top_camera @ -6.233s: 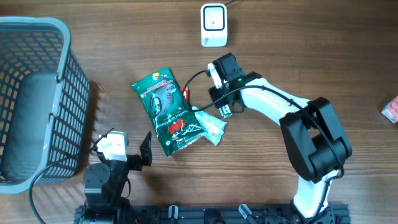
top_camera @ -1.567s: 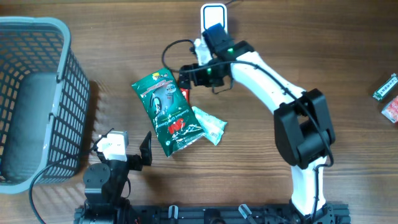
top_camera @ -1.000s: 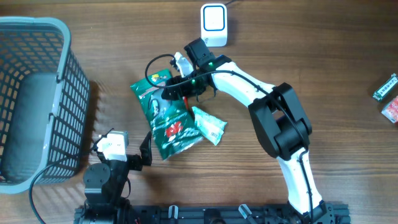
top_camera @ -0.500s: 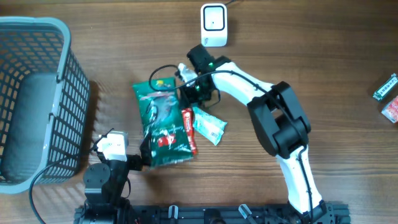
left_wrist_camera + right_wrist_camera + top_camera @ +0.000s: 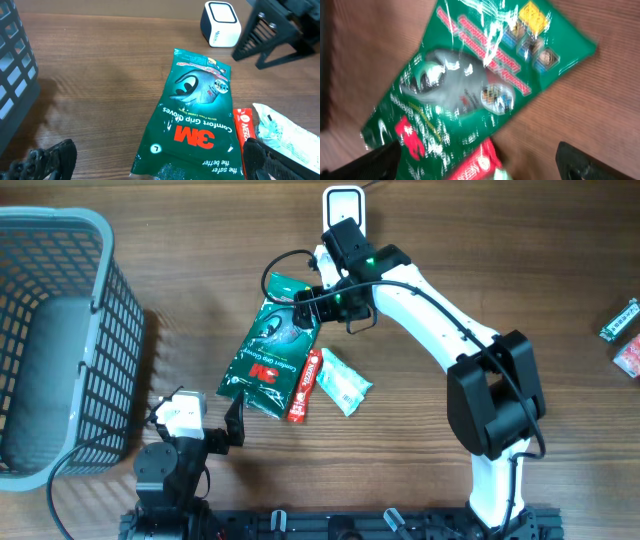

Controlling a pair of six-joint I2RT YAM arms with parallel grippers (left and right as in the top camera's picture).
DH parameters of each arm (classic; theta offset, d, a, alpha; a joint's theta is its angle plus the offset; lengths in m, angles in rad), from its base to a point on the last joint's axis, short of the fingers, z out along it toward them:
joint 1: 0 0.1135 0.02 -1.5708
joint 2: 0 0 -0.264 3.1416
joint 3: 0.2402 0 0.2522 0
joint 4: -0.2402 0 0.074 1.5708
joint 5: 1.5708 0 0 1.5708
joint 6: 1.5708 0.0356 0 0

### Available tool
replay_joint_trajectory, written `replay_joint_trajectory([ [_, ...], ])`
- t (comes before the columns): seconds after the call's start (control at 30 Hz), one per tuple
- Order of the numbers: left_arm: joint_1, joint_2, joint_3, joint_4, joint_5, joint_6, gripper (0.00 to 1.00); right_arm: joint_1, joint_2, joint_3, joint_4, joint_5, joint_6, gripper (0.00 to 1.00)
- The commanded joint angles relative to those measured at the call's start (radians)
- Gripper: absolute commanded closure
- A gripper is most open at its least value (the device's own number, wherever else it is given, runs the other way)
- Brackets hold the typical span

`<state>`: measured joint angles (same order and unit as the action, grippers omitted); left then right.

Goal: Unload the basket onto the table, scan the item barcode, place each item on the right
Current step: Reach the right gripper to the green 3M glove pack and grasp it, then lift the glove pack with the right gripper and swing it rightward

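Lying flat and tilted on the tabletop (image 5: 500,260) near the white scanner (image 5: 343,202), the green glove packet (image 5: 275,350) has a red stick packet (image 5: 303,385) just beside it, the right pincer (image 5: 312,302) released above its upper end, and the left pincer (image 5: 232,425) released, holding nothing.

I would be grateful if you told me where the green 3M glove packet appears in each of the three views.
Overhead: the green glove packet lies tilted just left of the picture's centre.
Left wrist: it lies flat, right of centre.
Right wrist: it fills most of the picture, blurred.
Shared landmark: the red sachet beside the packet's long edge.
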<state>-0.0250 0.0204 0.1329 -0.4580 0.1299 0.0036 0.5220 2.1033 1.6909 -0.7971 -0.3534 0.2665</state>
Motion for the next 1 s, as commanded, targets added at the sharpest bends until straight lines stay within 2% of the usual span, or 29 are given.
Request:
replay_joint_trajectory([
  [0.0, -0.002, -0.006, 0.001, -0.004, 0.015, 0.015, 0.0, 0.018, 0.052, -0.005, 0.088, 0.03, 0.158, 0.01],
  [0.07, -0.002, -0.006, 0.001, -0.004, 0.015, 0.015, 0.0, 0.044, 0.066, -0.004, 0.114, 0.123, 0.286, 0.0],
  [0.33, -0.002, -0.006, 0.001, -0.004, 0.015, 0.015, 0.0, 0.179, 0.085, -0.002, 0.156, 0.425, 0.5, 0.01],
  [0.6, -0.002, -0.006, 0.001, -0.004, 0.015, 0.015, 0.0, 0.185, 0.254, -0.002, 0.144, 0.451, 0.548, 0.0],
  [0.63, -0.002, -0.006, 0.001, -0.004, 0.015, 0.015, 0.0, 0.189, 0.271, -0.002, 0.13, 0.446, 0.548, 0.06],
  [0.67, -0.002, -0.006, 0.001, -0.004, 0.015, 0.015, 0.0, 0.193, 0.288, -0.002, 0.118, 0.438, 0.549, 0.2],
  [0.73, -0.002, -0.006, 0.001, -0.004, 0.015, 0.015, 0.0, 0.194, 0.313, -0.002, 0.086, 0.402, 0.552, 0.58],
  [0.77, -0.002, -0.006, 0.001, -0.004, 0.015, 0.015, 0.0, 0.194, 0.313, -0.002, 0.073, 0.387, 0.552, 0.73],
  [0.87, -0.002, -0.006, 0.001, -0.004, 0.015, 0.015, 0.0, 0.181, 0.281, 0.021, 0.023, 0.383, 0.546, 0.95],
  [0.97, -0.002, -0.006, 0.001, -0.004, 0.015, 0.015, 0.0, 0.135, 0.188, 0.119, -0.161, 0.382, 0.536, 0.95],
])
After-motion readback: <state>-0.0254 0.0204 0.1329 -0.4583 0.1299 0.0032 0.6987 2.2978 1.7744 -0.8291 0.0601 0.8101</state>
